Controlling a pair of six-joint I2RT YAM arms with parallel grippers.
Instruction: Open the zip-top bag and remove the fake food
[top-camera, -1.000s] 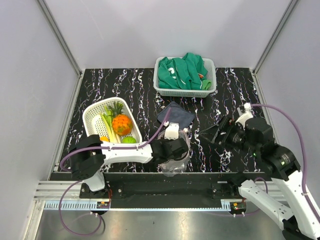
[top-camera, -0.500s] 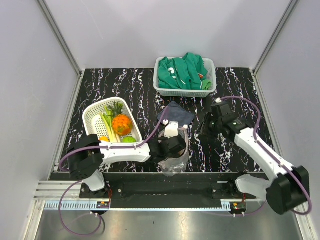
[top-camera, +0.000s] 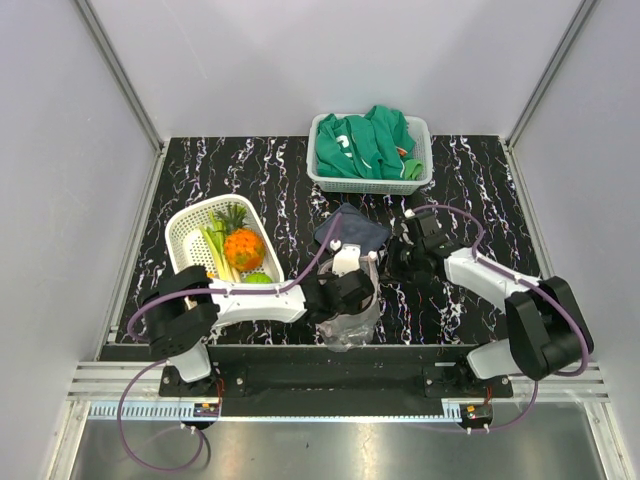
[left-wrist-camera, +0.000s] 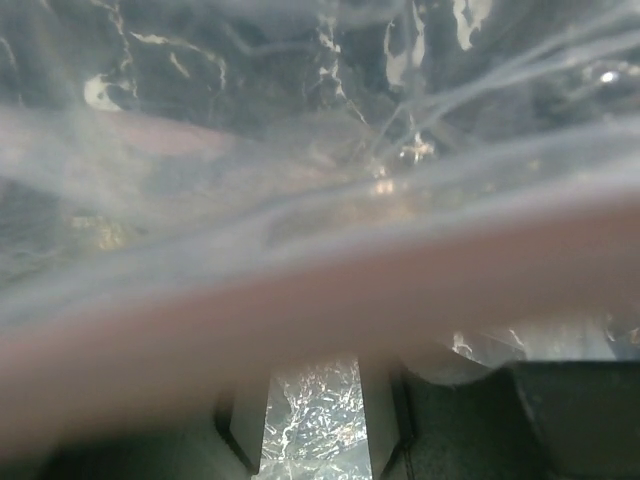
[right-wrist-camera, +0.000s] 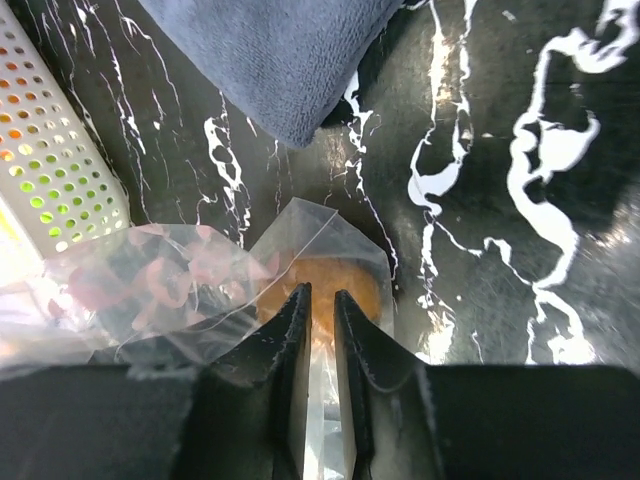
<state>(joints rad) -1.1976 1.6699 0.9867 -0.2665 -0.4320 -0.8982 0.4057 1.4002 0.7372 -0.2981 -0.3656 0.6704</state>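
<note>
The clear zip-top bag (top-camera: 352, 318) lies crumpled near the table's front edge, under my left gripper (top-camera: 356, 298). In the left wrist view its pinkish zip strip (left-wrist-camera: 320, 300) blurs across the lens. The left gripper (left-wrist-camera: 312, 405) is open, and crinkled plastic shows through the gap. My right gripper (right-wrist-camera: 320, 295) has closed to a narrow slit on the bag's (right-wrist-camera: 200, 290) right corner, with film between the fingers. One orange fake food piece (right-wrist-camera: 355, 280) sits inside the bag just past the tips. A pineapple (top-camera: 244, 248), a leek (top-camera: 220, 250) and a green piece (top-camera: 258, 279) lie in the white basket (top-camera: 190, 225).
A dark grey-blue cloth (top-camera: 352, 228) lies just behind the bag, and it shows in the right wrist view as the cloth (right-wrist-camera: 280, 60). A grey basket (top-camera: 325, 178) with a green garment (top-camera: 365, 145) stands at the back. The white basket's wall (right-wrist-camera: 50, 170) is close to the left.
The right arm swung in from the right side to the bag's right corner, and its jaws went from wide to a narrow slit. The left jaws widened a little over the bag.
</note>
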